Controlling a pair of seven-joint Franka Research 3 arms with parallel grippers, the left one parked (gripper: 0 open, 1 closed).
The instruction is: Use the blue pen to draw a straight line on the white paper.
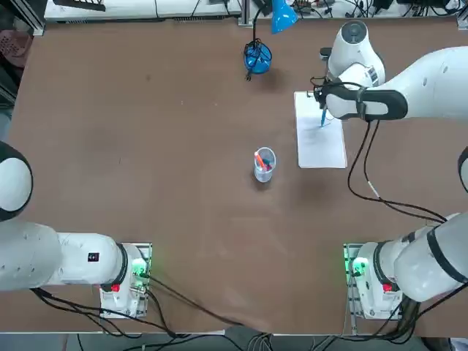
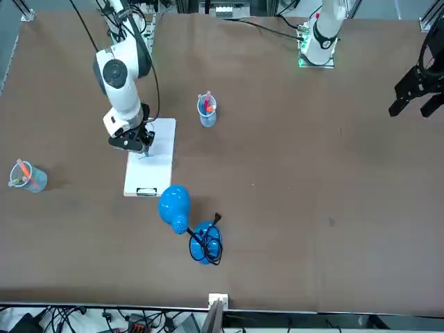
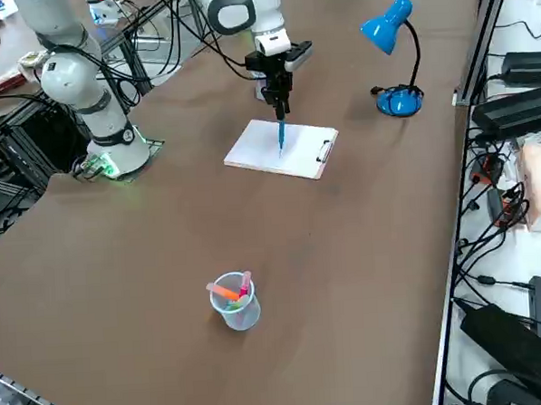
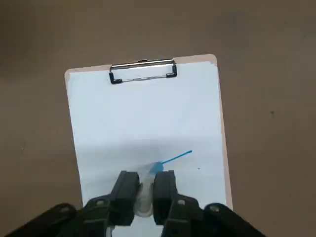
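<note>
Clenched around the blue pen [image 4: 144, 197], holding the pale barrel between the two black fingers [image 4: 165, 195] of the right gripper [image 4: 144, 190], with only a narrow gap left between them, filled by the pen. Pointed downward, with the blue tip at the white paper [image 4: 143, 118], around the middle of the sheet's length. Marked in blue on the sheet, starting at the tip: a short, thin, slanting line [image 4: 177, 157].

Reaching in from the right with the white right arm [image 1: 431, 84], bent high over the far right part of the brown surface [image 1: 183, 131], wrist lowered over the paper and gripper aimed down. Trailing black cables [image 1: 398, 205] from the arm back toward the base at the near right.

Lying flat beneath: the paper, fastened to a clipboard [image 4: 228, 185] by a metal clip [image 4: 143, 70] at the far short edge, with the long edges running from near to far. Standing just left of the paper, a pen cup [image 1: 265, 167] with an orange pen [image 1: 259, 159] leaning inside. Standing to the right of the paper, well apart, a second pen cup [image 3: 238, 311] holding several pens. Set beyond the paper and to its left, a blue desk lamp [image 3: 399, 101].
</note>
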